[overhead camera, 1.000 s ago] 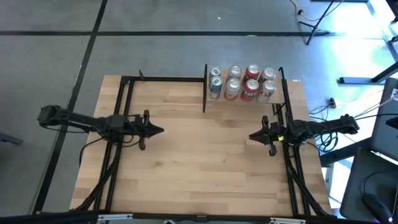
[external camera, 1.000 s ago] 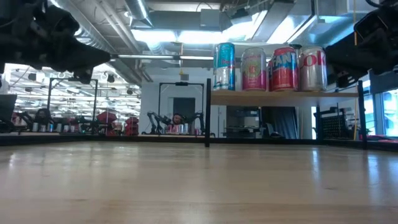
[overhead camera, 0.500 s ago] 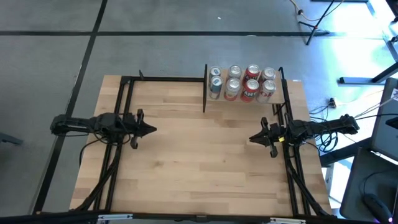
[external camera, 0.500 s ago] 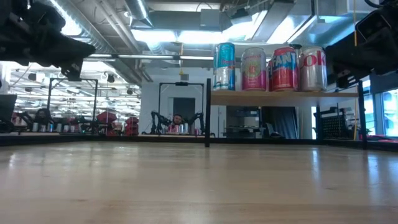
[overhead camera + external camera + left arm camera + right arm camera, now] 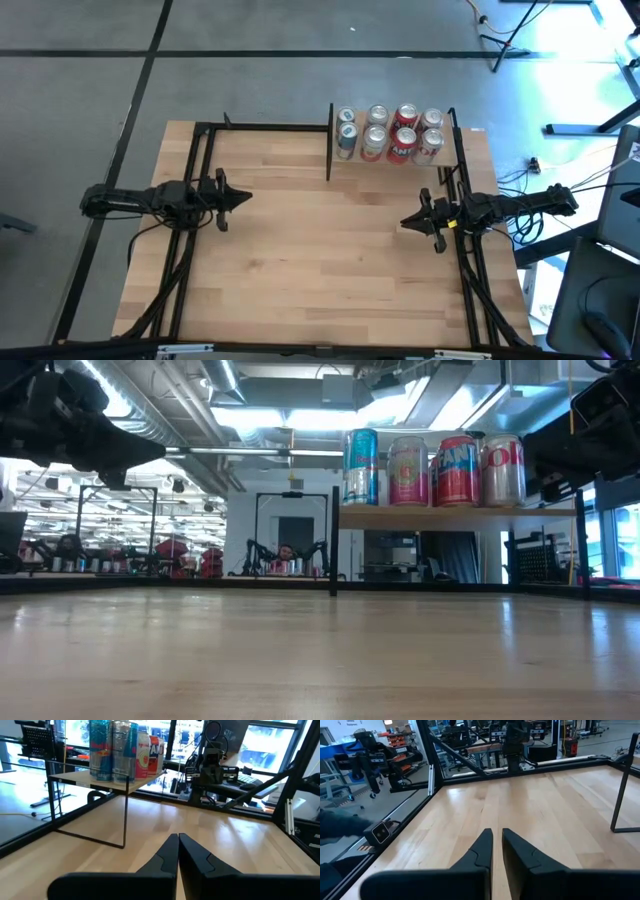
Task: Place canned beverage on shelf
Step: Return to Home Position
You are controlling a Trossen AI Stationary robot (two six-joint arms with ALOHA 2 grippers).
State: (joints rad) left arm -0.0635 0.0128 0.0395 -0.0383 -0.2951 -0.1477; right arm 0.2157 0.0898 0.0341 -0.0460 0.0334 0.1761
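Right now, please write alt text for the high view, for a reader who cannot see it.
Eight cans stand in two rows of four on the shelf, far right on the table. The left gripper and right gripper hover empty over its sides, pointing toward each other.

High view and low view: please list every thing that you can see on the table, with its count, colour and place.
Table: one, light wood, under both arms.
Shelf: one, light-wood board on black posts, far right corner of the table.
Blue-silver cans: two, shelf column nearest the table's middle.
Pink cans: two, next column.
Red cans: two, third column.
Silver cans with red letters: two, column nearest the table's right edge.
Left gripper: one, dark, shut and empty, above the table's left side.
Right gripper: one, dark, above the table's right side, in front of the shelf.
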